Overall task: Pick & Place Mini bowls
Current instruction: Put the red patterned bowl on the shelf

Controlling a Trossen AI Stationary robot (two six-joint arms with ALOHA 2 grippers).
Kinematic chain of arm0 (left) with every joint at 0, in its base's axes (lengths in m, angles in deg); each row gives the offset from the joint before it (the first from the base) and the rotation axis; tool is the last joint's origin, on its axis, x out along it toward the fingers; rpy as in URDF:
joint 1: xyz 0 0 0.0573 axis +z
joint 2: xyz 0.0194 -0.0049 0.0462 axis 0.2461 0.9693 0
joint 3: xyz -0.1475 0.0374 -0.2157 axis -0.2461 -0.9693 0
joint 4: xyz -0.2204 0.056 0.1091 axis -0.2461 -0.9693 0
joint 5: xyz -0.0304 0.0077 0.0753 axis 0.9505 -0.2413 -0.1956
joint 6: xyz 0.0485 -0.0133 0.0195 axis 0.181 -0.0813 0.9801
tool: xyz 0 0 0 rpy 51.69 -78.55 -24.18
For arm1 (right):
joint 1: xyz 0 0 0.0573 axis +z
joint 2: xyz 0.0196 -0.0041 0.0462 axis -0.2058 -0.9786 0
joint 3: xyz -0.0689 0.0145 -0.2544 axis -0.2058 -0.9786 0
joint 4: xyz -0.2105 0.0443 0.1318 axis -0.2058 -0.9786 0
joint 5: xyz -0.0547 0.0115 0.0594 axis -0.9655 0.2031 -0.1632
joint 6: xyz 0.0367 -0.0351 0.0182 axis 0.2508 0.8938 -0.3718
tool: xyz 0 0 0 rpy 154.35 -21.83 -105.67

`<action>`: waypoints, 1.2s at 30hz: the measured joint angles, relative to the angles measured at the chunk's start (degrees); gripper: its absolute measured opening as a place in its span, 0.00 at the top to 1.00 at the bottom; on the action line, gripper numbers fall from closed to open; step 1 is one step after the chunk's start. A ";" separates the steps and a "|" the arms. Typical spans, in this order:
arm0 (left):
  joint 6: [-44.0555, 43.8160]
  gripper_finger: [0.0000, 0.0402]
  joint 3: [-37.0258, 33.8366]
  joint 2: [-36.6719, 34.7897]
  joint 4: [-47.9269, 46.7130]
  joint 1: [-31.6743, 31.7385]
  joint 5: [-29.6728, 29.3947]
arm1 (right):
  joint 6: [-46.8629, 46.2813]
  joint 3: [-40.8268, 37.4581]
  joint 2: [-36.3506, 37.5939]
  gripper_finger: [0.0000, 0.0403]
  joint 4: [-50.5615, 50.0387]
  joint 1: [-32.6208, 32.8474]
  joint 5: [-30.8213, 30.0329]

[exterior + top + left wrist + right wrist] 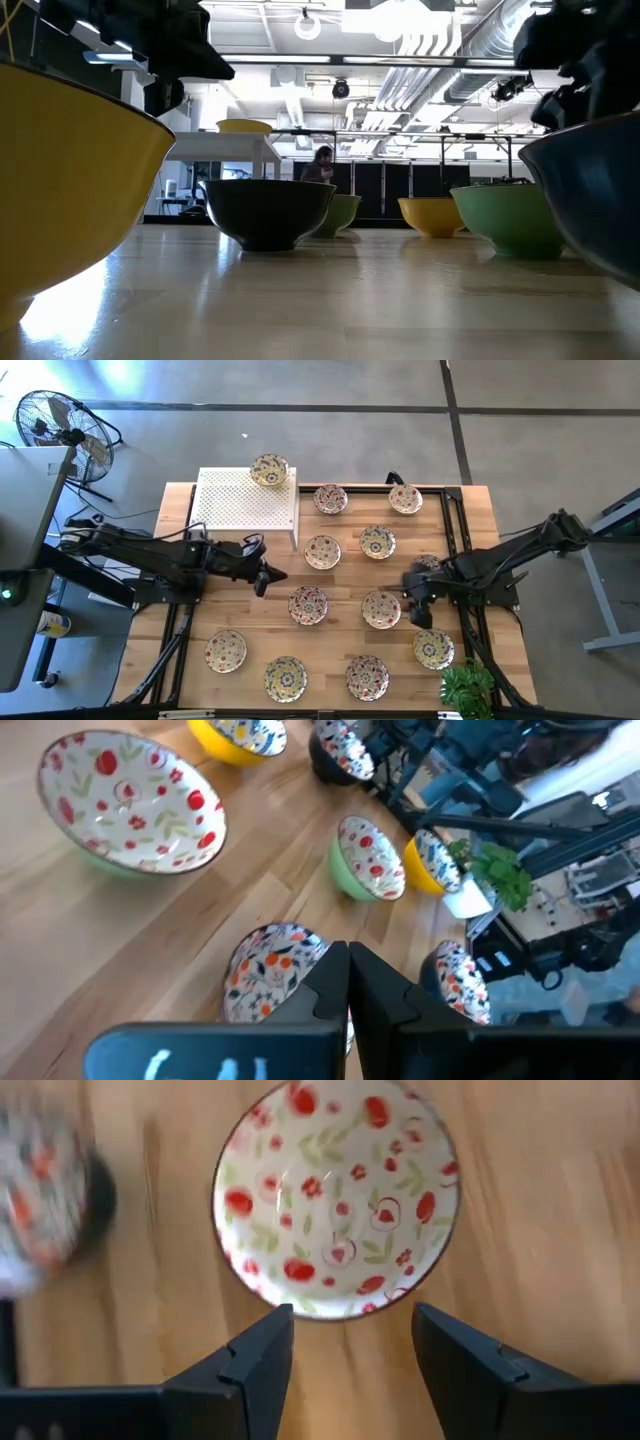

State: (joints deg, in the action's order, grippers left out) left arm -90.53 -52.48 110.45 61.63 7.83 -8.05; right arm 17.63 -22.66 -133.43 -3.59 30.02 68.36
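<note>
Cream bowls [309, 604] with red, green and yellow florals are lying scattered across the table [190, 650], one sitting on a white stand [245, 505]. The right gripper [350, 1342] is hovering released over a red-flowered bowl [336, 1198]; the left gripper [264, 579] is hanging clenched, empty.

mini bowls [308, 604]: 12 | white perforated stand [245, 500]: 1 | potted plant [468, 690]: 1 | fan [58, 425]: 1
</note>
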 joint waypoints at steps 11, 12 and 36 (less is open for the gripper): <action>-2.72 1.00 0.00 1.37 0.73 0.02 0.81 | -39.37 -7.76 -0.45 0.58 9.28 0.05 -4.43; -2.74 1.00 0.00 1.37 0.63 0.01 0.82 | -41.48 -8.85 -0.43 0.60 11.57 0.27 -5.07; -5.74 1.00 0.02 1.35 0.72 0.02 12.94 | -51.01 -14.12 -1.17 0.93 21.56 0.98 -7.94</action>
State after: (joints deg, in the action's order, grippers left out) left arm -96.27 -52.45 111.80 62.34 7.85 4.89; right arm -33.38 -36.78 -134.60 17.97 30.99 60.41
